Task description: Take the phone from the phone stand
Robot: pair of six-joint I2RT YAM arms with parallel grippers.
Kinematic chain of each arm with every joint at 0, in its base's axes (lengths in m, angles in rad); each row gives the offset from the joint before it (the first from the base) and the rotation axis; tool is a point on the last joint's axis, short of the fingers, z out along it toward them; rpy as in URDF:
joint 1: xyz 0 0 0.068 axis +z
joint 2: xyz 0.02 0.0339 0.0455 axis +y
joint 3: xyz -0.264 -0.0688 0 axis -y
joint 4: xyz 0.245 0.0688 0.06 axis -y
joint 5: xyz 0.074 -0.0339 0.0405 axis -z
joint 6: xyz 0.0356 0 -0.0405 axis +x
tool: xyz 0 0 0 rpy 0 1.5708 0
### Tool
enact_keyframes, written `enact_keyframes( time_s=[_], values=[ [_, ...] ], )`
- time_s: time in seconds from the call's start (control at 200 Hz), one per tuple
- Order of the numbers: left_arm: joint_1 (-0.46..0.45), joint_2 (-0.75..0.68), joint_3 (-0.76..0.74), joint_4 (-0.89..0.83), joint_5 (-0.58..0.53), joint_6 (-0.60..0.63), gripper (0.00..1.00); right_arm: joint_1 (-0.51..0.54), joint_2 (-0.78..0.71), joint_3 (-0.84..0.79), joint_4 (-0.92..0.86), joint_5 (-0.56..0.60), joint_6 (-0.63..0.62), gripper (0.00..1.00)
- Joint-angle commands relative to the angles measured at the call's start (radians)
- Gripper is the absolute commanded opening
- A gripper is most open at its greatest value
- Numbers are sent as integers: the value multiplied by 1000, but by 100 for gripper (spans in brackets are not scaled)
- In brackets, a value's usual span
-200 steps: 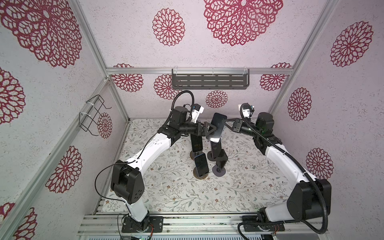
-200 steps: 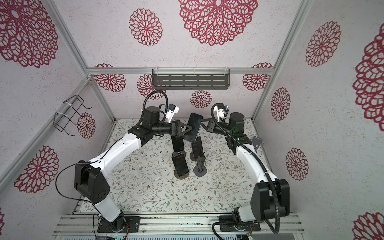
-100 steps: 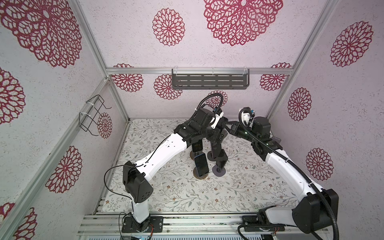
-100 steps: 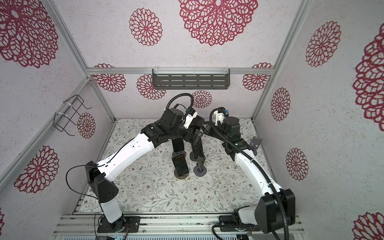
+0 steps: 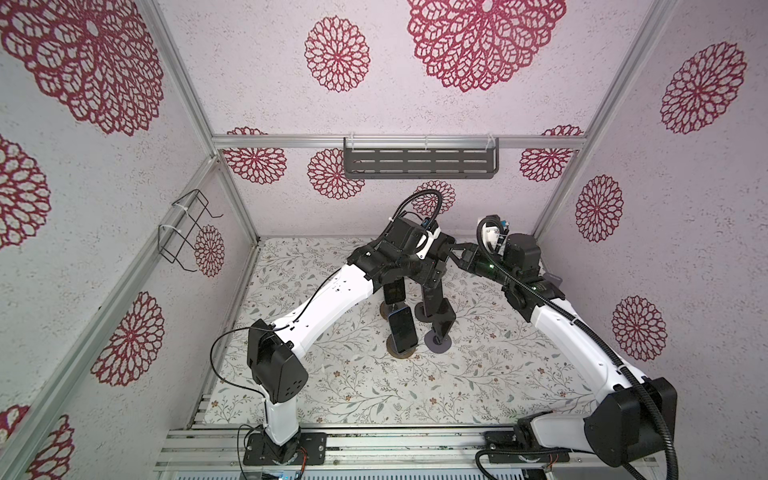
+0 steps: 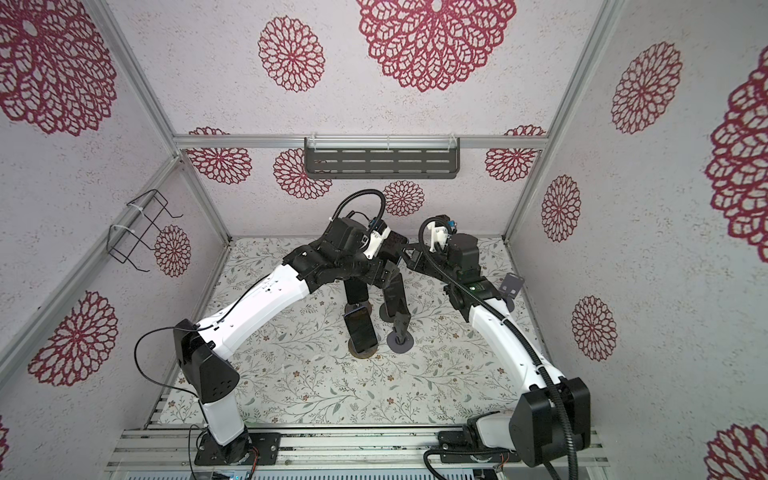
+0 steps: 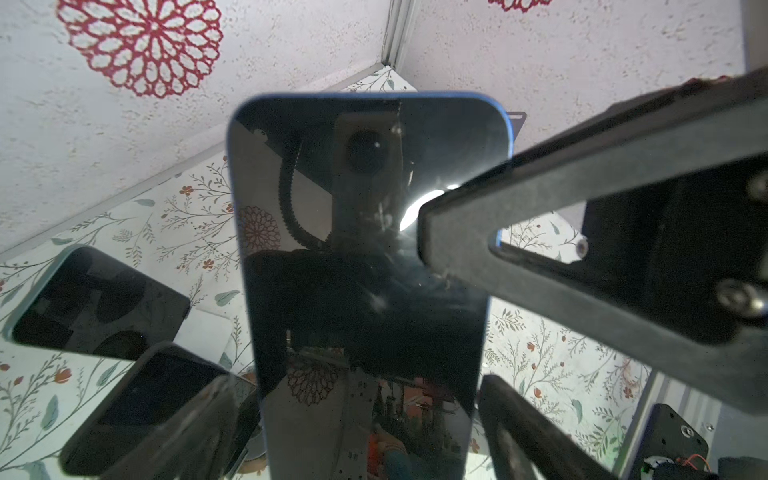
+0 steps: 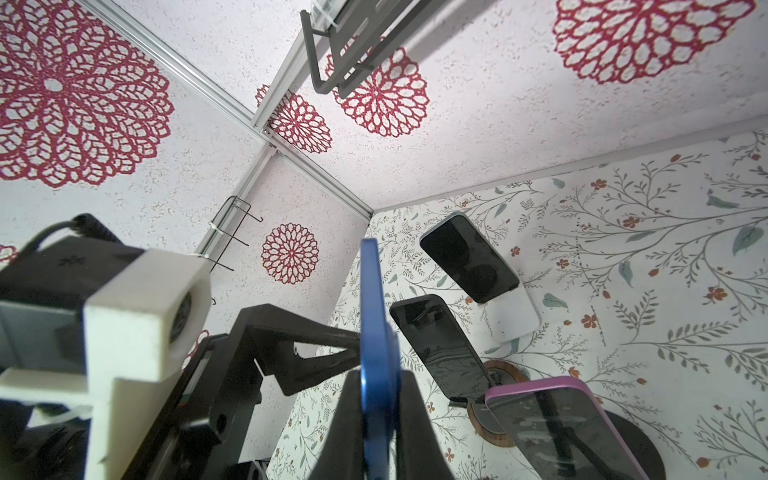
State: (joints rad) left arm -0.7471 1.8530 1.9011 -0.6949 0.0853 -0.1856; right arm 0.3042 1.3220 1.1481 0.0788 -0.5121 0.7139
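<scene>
floral-print tabletop [image 5: 332,386] below, pale walls with red rosettes all round. aloft between the two arms, well above three other phones [image 8: 440,349] propped on stands [image 8: 513,320]: blue phone [image 8: 376,316], seemingly off its own stand already. clenched on it from one long edge, about midway along: right gripper [image 8: 380,384], one pad on the glass front, one on the back. spread wide and grasping nothing: left gripper [image 7: 355,380], fingers [image 7: 523,419] flanking the phone's two long edges, apparently without contact.

judged for handling: light, stiff, thin and flat. glossy screen full of reflections, so probably slick under a pad and apt to pivot or slide in a one-sided pinch. glass likely to crack if dropped onto the stands underneath. best taken across the width, on the blue frame edges, near the middle of the length, well into the jaws. wise to squeeze firmly on the left before easing off on the right, then to carry it low and lay it flat on the tabletop.
</scene>
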Motion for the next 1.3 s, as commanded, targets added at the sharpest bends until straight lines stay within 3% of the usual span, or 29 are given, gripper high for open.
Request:
enact_keyframes(
  time_s=[0.0,0.29,0.41,0.535,0.686,0.756,0.866,0.976,1.081,1.181,1.296],
  values=[
    [6,25,23,-8,42,9,91,5,-38,42,85,-39,-17,0],
    [14,20,21,-3,46,2,75,7,-30,47,86,-53,-17,0],
    [15,19,22,-3,34,-5,63,7,-29,50,73,-49,-26,0],
    [17,17,26,-3,34,-12,58,7,-26,56,71,-49,-30,0],
    [29,-10,20,6,30,-38,43,5,-23,86,18,-46,-74,46],
    [35,-31,12,8,28,-40,34,5,-21,103,-19,-36,-104,60],
    [47,-61,11,-12,17,-41,23,-6,-28,116,-72,-15,-144,73],
    [73,-113,4,-44,-4,-40,13,-36,-61,111,-162,49,-209,79],
    [133,-184,-20,-89,-42,-59,0,-59,-109,93,-280,186,-296,79],
    [214,-258,-68,-132,-83,-76,0,-79,-145,72,-362,291,-346,78],
    [316,-303,-124,-181,-93,-106,0,-117,-170,19,-383,322,-352,78]
  ],
)
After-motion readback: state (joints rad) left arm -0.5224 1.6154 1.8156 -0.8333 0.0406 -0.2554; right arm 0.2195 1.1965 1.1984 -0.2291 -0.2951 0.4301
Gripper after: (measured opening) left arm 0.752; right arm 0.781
